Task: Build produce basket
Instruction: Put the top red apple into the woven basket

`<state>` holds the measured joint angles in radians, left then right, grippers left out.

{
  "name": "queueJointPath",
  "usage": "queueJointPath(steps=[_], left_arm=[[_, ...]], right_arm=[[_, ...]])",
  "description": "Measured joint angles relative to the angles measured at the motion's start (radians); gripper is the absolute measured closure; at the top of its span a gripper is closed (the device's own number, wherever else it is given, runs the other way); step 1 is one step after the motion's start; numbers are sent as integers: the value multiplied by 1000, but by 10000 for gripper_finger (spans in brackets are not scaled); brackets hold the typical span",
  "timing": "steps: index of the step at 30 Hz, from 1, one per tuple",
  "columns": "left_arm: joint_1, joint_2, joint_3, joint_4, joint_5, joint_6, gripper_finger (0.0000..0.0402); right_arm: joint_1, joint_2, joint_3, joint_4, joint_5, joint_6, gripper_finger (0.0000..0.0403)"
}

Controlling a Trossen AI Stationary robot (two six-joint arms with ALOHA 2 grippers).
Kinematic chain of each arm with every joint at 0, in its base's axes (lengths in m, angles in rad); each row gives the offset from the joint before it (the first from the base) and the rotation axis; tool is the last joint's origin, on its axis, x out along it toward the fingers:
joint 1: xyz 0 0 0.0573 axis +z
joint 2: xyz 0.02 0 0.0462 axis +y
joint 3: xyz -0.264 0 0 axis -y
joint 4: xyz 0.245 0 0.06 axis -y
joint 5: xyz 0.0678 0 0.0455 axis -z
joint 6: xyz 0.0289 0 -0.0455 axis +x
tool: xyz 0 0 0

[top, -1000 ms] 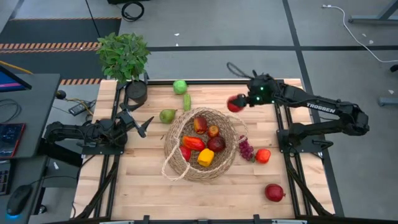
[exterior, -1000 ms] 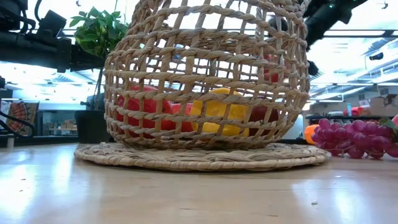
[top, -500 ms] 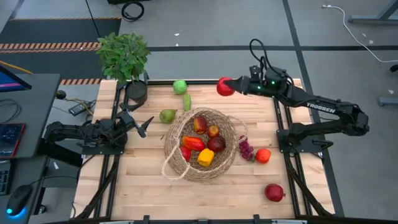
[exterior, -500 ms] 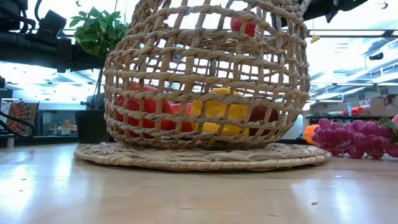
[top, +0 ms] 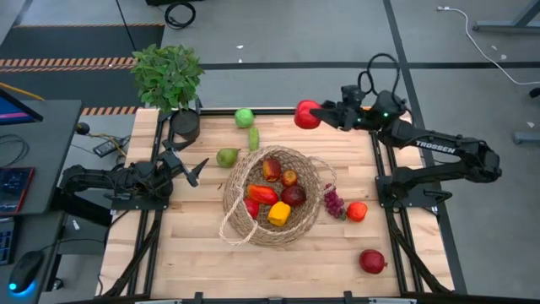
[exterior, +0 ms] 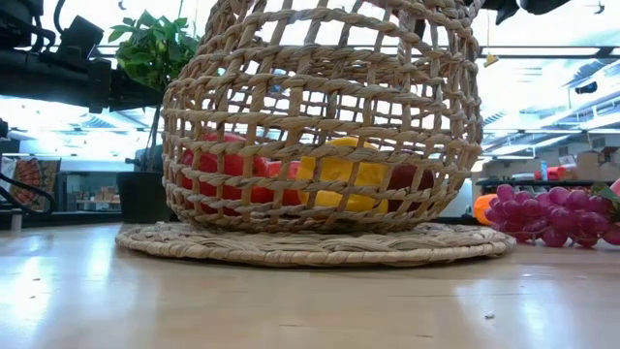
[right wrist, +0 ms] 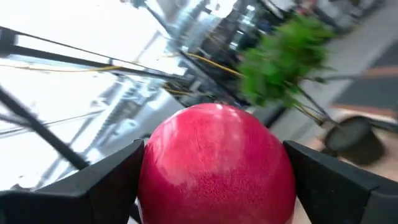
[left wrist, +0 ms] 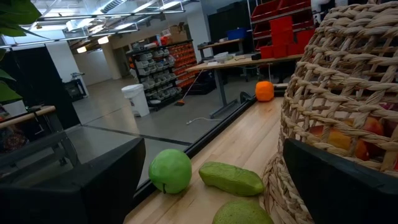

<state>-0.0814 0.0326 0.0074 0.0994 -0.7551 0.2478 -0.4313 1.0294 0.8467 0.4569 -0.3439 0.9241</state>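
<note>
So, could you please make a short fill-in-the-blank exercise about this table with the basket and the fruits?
1. The right gripper holds a round fruit of ____ colour.
2. The purple grapes lie on the table just ____ the basket.
3. The potted plant stands at the table's corner nearest the ____ arm.
4. The left gripper holds ____.

Missing words: red; outside; left; nothing

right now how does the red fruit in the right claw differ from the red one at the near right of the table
The red fruit in the right claw is gripped between the fingers, over the table's far edge; the red fruit on the table lies loose on the wood near the front right. The held one looks smooth and round; the loose one has a small nub. Both are deep red and outside the basket.
</note>
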Motion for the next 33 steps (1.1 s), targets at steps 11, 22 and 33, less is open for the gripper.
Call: queueJointPath(steps=[11,22,33], left_arm=[[0,0,0,0,0,0,14],[0,0,0,0,0,0,14],[0,0,0,0,0,0,14]], right_arm=[[170,0,115,-56,62,-315,30],[364,80,324,-579,281,-628,30],[509,267,504,-884,413,-797,30]])
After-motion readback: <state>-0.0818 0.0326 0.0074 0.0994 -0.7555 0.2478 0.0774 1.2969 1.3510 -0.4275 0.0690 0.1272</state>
